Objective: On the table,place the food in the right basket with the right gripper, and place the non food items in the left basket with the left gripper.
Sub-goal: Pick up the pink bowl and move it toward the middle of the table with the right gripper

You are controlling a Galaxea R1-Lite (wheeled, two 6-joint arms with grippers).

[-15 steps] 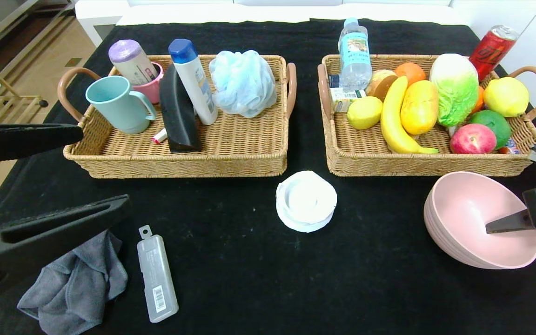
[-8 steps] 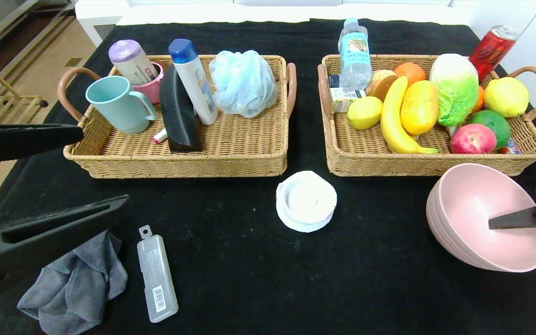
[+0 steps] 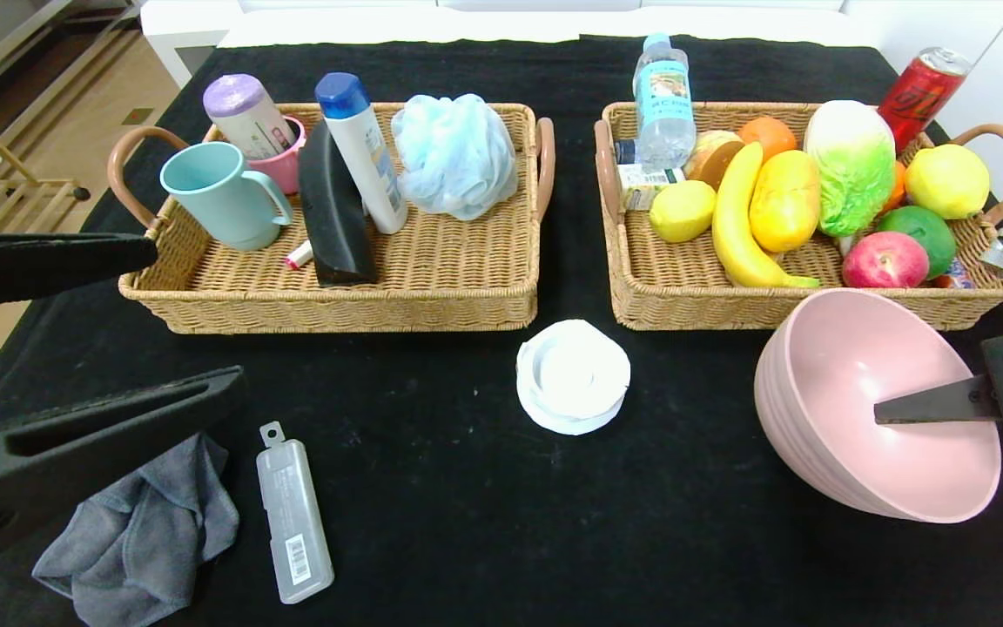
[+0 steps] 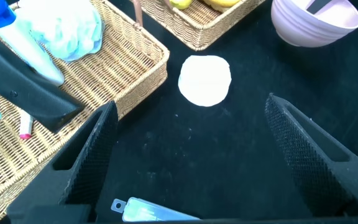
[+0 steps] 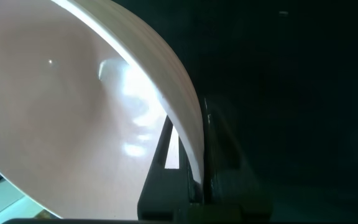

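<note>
table [image 3: 467, 488]: black cloth; both baskets at the far half, side by side, loose items nearer the robot.
left basket [image 3: 432, 287]: holds teal mug [image 3: 218, 193], pink cup with purple-capped bottle [image 3: 249, 113], blue-capped white bottle [image 3: 362, 152], black oblong item [image 3: 332, 209], pale blue bath pouf [image 3: 456, 155].
right basket [image 3: 728, 305]: holds water bottle [image 3: 663, 100], lemon [image 3: 682, 211], banana [image 3: 741, 226], yellow-orange fruit [image 3: 784, 200], cabbage [image 3: 854, 165], apple [image 3: 885, 259], more fruit behind; red can [image 3: 919, 91] at far corner.
pink bowl [image 3: 824, 392]: tilted, just in front of right basket, rim overlapping its near wall in head view.
right gripper [image 3: 902, 411]: clamped on the pink bowl's rim, one finger inside; food well apart, all in right basket.
left gripper [image 3: 144, 322]: fingers wide apart, nothing between, above the table's near-left part.
grey cloth [image 3: 140, 531], clear plastic case [image 3: 294, 514]: on table under/beside left gripper.
white lid [image 3: 573, 374]: between baskets, near side.
</note>
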